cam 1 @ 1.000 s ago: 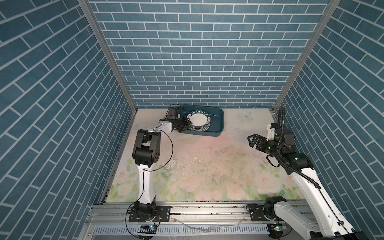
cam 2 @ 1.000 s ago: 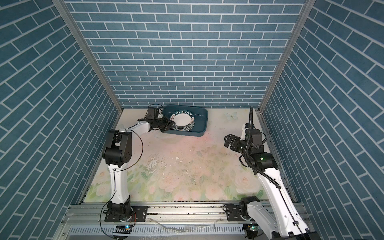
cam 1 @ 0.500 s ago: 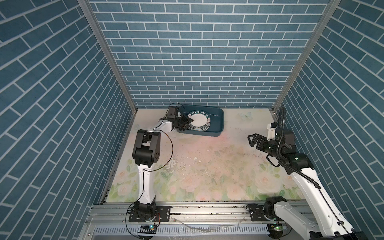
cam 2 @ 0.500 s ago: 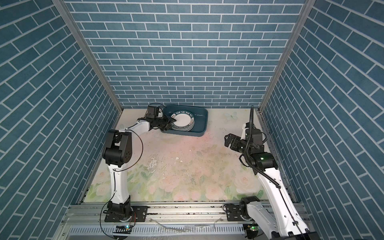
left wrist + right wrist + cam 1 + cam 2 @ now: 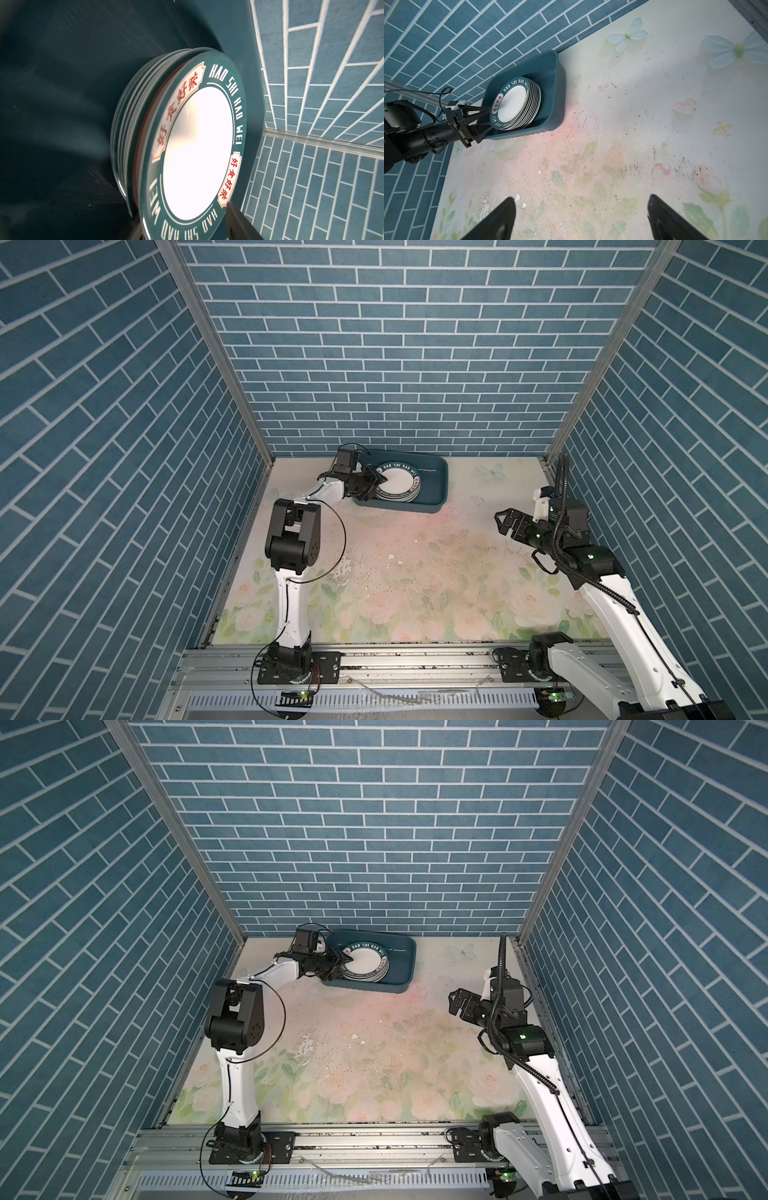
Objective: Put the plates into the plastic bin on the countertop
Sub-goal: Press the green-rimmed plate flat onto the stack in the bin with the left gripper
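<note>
L tool [image 5: 378,480] opened; arm stretched far.

Left claw [image 5: 379,480] hemmed in, the plates [image 5: 399,486] dead ahead between its parted jaws, plastic bin [image 5: 435,483] wall beneath it, free bin floor beyond the stack, right claw [image 5: 502,521] spread wide, bare countertop [image 5: 415,543] ahead and below (scuffs only).

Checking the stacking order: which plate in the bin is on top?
The green-rimmed plate lettered HAO SHI HAO WEI tops the stack in the plastic bin; the plates beneath it show only their pale edges.
</note>
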Available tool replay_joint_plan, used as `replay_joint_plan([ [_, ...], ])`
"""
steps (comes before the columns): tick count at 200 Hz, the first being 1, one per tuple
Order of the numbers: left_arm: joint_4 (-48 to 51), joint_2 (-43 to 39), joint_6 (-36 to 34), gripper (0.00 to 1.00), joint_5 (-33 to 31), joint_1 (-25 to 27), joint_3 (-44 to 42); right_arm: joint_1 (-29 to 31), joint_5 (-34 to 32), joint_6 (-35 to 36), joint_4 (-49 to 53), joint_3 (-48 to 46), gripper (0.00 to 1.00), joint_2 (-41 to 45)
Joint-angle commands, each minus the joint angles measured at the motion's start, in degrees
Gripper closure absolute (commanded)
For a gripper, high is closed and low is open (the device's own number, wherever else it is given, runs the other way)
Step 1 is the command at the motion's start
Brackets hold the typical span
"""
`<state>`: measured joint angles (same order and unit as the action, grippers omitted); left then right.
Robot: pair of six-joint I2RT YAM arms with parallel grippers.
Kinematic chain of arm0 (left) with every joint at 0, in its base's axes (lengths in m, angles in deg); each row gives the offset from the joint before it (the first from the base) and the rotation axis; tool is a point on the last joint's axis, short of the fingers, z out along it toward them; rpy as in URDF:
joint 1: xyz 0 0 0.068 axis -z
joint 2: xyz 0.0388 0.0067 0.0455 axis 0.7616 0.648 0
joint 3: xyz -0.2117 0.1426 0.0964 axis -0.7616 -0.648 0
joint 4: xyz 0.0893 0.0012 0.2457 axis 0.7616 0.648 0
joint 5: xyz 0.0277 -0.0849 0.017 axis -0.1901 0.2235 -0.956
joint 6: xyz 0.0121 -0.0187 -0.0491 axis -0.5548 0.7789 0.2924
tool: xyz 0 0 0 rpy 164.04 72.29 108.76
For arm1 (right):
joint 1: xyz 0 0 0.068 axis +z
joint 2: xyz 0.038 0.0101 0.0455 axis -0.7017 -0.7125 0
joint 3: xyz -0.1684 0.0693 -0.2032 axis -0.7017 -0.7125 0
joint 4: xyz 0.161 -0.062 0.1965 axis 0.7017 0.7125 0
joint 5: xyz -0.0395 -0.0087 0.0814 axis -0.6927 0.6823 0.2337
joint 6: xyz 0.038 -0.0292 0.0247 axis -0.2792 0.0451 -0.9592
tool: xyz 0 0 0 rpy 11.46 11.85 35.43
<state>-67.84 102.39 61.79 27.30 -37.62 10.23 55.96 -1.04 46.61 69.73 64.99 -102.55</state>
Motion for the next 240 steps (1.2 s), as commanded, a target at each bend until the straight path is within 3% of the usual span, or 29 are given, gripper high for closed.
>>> replay_joint_plan([
  [1, 6.1, 0.6, -3.5, 0.39, -1.6, 0.3, 2.3, -0.5, 1.0, 0.0, -1.5, -0.5, 0.02, -0.4],
  [63, 16.5, 3.3, -9.2, 0.36, -2.0, 0.5, 8.1, -0.8, 3.2, 0.1, -3.6, -0.8, 0.01, -2.6],
  [126, 20.9, 4.0, -11.5, 0.34, -3.5, 0.4, 10.7, -1.5, 4.1, 0.9, -4.2, -1.1, 0.02, -3.0],
  [240, 19.4, 4.1, -11.9, 0.28, -4.9, 0.7, 13.2, -2.3, 5.0, 0.4, -4.2, -2.0, 0.02, -1.6],
])
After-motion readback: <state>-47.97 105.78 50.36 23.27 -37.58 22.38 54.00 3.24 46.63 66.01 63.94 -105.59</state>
